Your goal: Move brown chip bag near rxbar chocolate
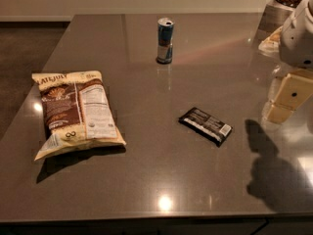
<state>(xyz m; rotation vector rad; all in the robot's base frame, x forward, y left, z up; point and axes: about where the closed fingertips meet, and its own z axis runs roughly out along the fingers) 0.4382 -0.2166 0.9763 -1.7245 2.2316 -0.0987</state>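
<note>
Bag [76, 112] lies flat near the table's [146, 180] left edge, bar [205, 125] mid-table, so swing your gripper [286, 99], hovering by the right edge wide open, across and pinch the bag's near crimped end.

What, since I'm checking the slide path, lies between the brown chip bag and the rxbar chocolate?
Only bare tabletop in the camera view, from brown chip bag to rxbar chocolate. The can stands farther back; the gripper hangs at the right edge.

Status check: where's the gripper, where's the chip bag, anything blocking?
Gripper hovering far right. Brown chip bag flat at left, untouched, apart from rxbar chocolate. Can at back, off the path.
</note>
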